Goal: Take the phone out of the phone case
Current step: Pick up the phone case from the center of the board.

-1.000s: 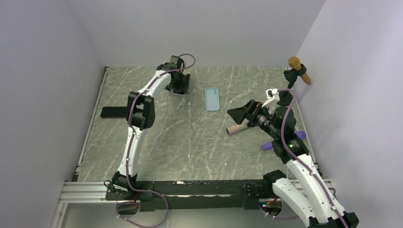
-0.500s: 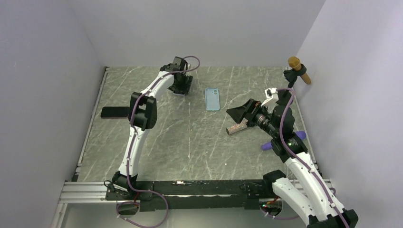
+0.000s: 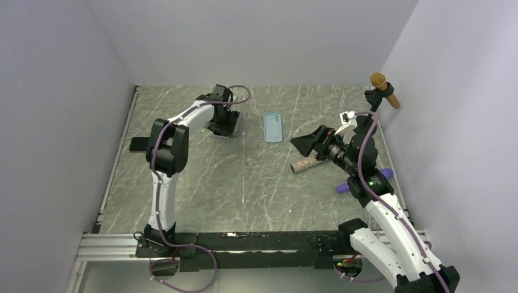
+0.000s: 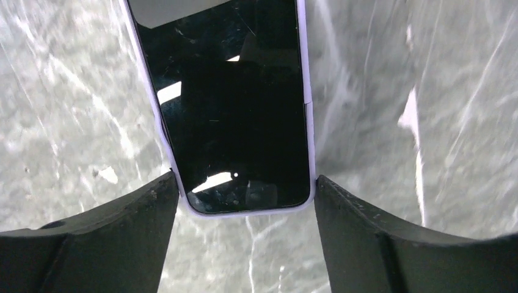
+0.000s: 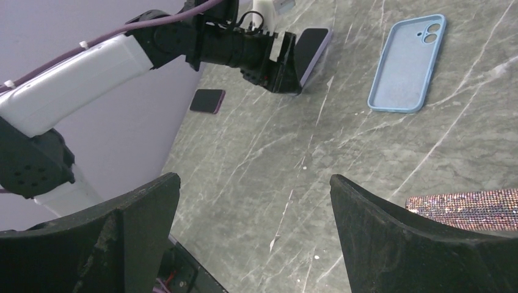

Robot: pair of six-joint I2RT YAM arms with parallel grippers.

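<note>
A black-screened phone in a lilac case [image 4: 235,104] is held at its lower end between the fingers of my left gripper [image 4: 244,180], which press on the case's two long sides. In the right wrist view the cased phone [image 5: 311,49] stands tilted off the table in that gripper. In the top view the left gripper [image 3: 221,124] is at the far middle-left of the table. My right gripper [image 3: 308,143] is open and empty, hovering above the table to the right, and faces the left gripper.
An empty light-blue case [image 3: 273,127] lies open side up between the grippers. A glittery case [image 3: 304,163] lies under the right arm. A dark phone [image 3: 139,144] lies at the left edge. A purple object [image 3: 343,187] and a brown-headed microphone [image 3: 385,88] are at the right wall.
My left gripper has moved nearer and slightly left with the cased phone, and its elbow has swung left. The right arm has barely moved.
</note>
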